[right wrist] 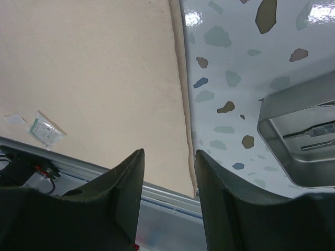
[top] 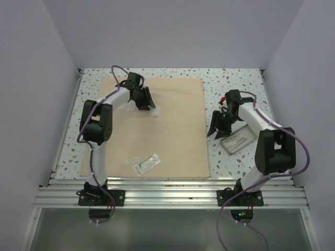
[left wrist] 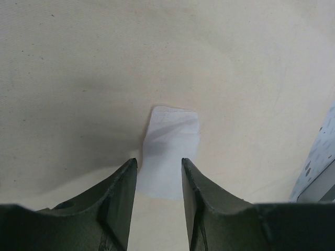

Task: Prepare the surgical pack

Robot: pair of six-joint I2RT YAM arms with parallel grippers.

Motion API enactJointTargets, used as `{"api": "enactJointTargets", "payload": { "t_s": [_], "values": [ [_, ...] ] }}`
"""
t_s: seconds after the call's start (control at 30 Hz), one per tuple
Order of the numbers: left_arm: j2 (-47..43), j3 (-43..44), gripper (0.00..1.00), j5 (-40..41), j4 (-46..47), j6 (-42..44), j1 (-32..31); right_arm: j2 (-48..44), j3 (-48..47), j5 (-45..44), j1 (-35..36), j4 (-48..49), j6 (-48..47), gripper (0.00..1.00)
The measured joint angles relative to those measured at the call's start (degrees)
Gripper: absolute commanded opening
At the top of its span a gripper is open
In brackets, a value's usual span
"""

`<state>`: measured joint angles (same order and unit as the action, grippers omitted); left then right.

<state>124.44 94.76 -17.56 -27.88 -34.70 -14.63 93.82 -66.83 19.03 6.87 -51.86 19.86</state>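
Gaping empty, left fingers (left wrist: 115, 209) hang over the surgical pack (top: 167, 136), right fingers (right wrist: 118, 204) at its edge.

The wrap (top: 152, 130) is plain matte tan-beige, with no pattern. Under the left gripper a patch (left wrist: 170, 151) is white, shaded faintly blue. By the wrap's near edge a pouch (top: 149, 163) is clear with green print, and the slip (top: 132, 160) beside it is white. Around the wrap the table (top: 235, 83) is white terrazzo speckled blue-grey, brown and tan. Right of the wrap the tray (top: 238, 141) is shiny silver. The left arm (top: 118, 97) and right arm (top: 254, 117) are white with black joints and purple cables (top: 79, 136). The left gripper (left wrist: 158, 163) and right gripper (right wrist: 168, 152) are black.
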Motion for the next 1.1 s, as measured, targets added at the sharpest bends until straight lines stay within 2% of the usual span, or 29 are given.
{"api": "enactJointTargets", "payload": {
  "t_s": [0.77, 1.1],
  "values": [
    [2.47, -0.28, 0.37, -3.54, 1.73, 1.27, -0.02, 0.96, 0.00, 0.00, 0.22, 0.02, -0.02, 0.48],
    [3.21, -0.28, 0.23, -4.81, 2.71, 0.96, -0.04, 1.44, 0.00, 0.00, 0.24, 0.04, 0.00, 0.48]
  ]
}}
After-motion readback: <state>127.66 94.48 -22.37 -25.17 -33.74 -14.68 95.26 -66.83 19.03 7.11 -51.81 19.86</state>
